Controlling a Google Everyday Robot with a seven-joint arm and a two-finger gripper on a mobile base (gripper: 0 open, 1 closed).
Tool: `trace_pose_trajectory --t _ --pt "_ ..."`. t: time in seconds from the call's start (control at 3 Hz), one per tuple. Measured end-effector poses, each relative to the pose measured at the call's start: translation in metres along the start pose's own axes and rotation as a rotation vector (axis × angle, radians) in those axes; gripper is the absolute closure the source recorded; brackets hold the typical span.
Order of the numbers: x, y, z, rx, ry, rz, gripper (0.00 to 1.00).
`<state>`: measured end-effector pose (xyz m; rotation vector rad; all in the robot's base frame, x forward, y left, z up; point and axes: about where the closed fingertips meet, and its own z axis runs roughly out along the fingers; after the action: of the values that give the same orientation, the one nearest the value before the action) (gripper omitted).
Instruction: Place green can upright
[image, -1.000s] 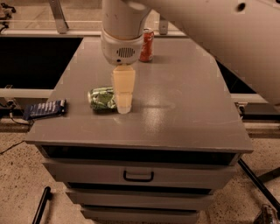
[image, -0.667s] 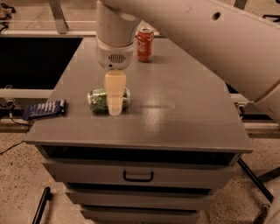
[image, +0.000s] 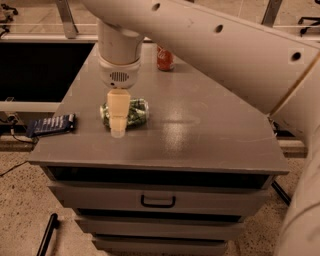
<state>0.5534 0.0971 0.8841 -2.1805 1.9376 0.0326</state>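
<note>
Camera view, left of centre: where is the gripper (image: 118, 129)?
— It hangs straight down from the white arm (image: 225, 45). Its cream tip is low over the grey table (image: 210, 135), right in front of the green can (image: 136, 112).
— And the can?
— It lies on its side, left of the frame's middle, with its long axis running left to right. The gripper covers part of its left half; the right half shows.
— Is it gripped?
— No, it isn't gripped.
— Anything else?
— A red can (image: 165, 57) stands upright at the table's far edge, upper middle of the frame, well apart from the green one. A dark blue packet (image: 50, 124) lies at the table's left edge.
</note>
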Motion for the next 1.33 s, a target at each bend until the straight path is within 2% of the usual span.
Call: trace_pose_trajectory --t 0.33,0.67,1.33 --pt "-0.004 0.003 0.013 0.006 0.033 0.050 0.00" --pt "-0.005 0.004 0.025 0.016 0.074 0.069 0.01" --pt "-0.015 0.008 0.032 0.056 0.147 -0.003 0.43"
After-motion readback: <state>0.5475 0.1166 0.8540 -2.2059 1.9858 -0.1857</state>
